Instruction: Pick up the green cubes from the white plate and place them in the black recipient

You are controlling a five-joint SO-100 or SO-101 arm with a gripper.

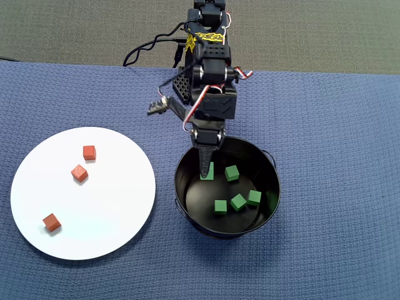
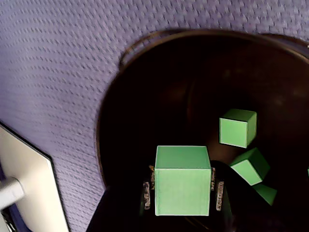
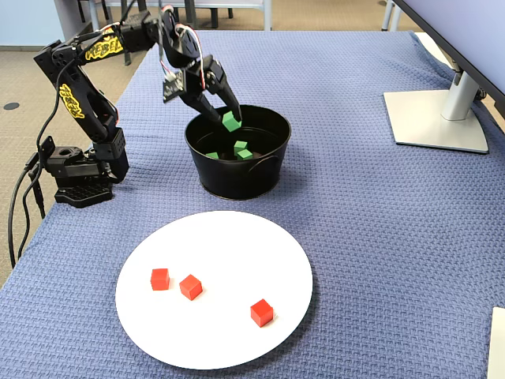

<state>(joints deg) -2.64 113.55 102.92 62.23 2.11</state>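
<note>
Green cube [image 2: 182, 181] sits clamped between the fingers of the gripper [image 3: 230, 121], closed on it above the black recipient [image 3: 272, 170]. Four other green cubes [image 1: 237, 202] lie on its floor below. The white plate [image 1: 119, 212] holds three red-orange cubes [image 1: 79, 173].

Even, diffuse indoor light, moderately bright in all views; no hard shadows. Overhead view: sharp, white plate [image 1: 81, 194] near blown out, a thin soft shadow at its 5 o'clock rim. Black recipient [image 1: 187, 215] interior reads dark, faint sheen on the floor and rolled rim. Fixed view: crisp foreground, slight softening toward 12 o'clock; red cubes [image 3: 190, 287] cast short shadows. Wrist view: dimmer, purple cast on the cloth, weave curving toward the edges, bucket interior underexposed; the near green cube [image 2: 182, 181] is slightly soft, the end effector [image 2: 182, 195] parts beside it blurred.
</note>
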